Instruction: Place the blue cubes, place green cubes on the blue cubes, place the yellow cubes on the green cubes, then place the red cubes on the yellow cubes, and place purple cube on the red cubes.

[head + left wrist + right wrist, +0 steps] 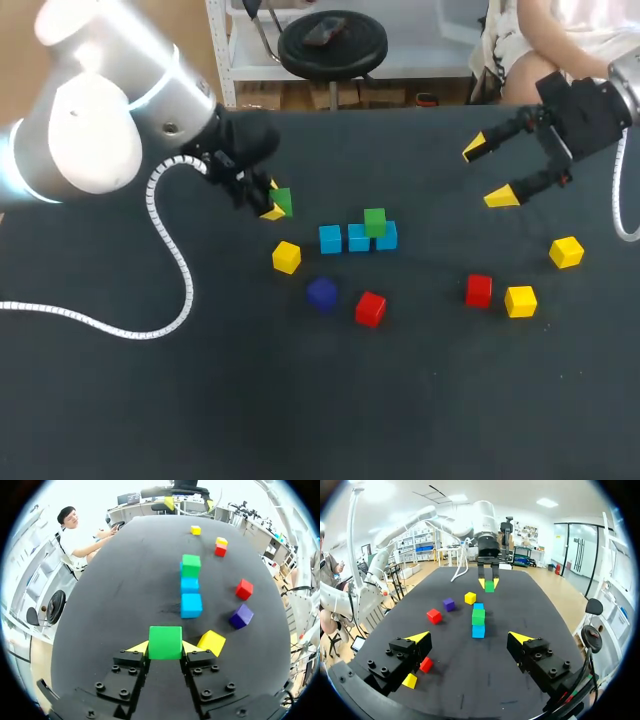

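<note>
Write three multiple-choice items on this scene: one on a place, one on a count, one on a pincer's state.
1. The loose green cube rests on: A) the blue cubes B) a plate C) a box.
2. The yellow cubes number: A) two B) three C) five.
3. The left pincer is: A) open and empty B) shut on the held green cube C) shut on a yellow cube.

Key: 1 A, it sits atop the blue row. 2 B, the head view shows three, each lying apart. 3 B, both yellow tips press that cube's sides.
</note>
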Available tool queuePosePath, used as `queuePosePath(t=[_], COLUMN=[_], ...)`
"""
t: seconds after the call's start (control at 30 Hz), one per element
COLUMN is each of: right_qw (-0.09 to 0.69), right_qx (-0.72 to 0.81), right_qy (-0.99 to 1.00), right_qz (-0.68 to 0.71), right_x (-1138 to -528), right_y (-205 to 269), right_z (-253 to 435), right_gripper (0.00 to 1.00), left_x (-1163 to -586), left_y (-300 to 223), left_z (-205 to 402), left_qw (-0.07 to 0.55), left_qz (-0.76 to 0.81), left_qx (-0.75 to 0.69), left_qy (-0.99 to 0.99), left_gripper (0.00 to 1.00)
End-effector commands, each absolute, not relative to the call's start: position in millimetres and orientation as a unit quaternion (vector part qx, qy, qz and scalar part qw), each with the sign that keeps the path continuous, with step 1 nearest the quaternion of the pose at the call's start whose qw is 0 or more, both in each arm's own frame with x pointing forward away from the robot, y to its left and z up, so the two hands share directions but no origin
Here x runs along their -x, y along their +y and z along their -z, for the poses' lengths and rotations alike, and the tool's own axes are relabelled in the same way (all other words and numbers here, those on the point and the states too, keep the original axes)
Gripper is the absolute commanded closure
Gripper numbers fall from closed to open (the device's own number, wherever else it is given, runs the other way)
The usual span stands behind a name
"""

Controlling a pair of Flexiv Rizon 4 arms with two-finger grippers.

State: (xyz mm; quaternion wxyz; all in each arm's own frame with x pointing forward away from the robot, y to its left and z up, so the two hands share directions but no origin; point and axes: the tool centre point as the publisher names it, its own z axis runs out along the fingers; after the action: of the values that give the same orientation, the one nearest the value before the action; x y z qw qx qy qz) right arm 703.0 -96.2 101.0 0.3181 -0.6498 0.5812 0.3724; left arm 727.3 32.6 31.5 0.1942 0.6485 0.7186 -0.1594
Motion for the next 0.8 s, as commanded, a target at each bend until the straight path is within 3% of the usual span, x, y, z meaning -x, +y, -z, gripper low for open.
queuePosePath(t=[0.03,0.8], right_qw=[0.319,0.319], right_qx=[0.650,0.650], right_qy=[0.581,0.581], right_qz=[-0.372,-0.372], right_x=[-702.7,-702.7], right_y=[-96.1,-96.1], right_z=[-100.9,-100.9], right_gripper=[0.00,0.00], left_x=[-715.7,-699.4], left_y=[25.3,-13.3], left_z=[-41.4,-60.8], left_qw=[0.199,0.197], left_qz=[0.159,0.188], left_qx=[-0.654,-0.667], left_qy=[0.712,0.693], left_gripper=[1.00,1.00])
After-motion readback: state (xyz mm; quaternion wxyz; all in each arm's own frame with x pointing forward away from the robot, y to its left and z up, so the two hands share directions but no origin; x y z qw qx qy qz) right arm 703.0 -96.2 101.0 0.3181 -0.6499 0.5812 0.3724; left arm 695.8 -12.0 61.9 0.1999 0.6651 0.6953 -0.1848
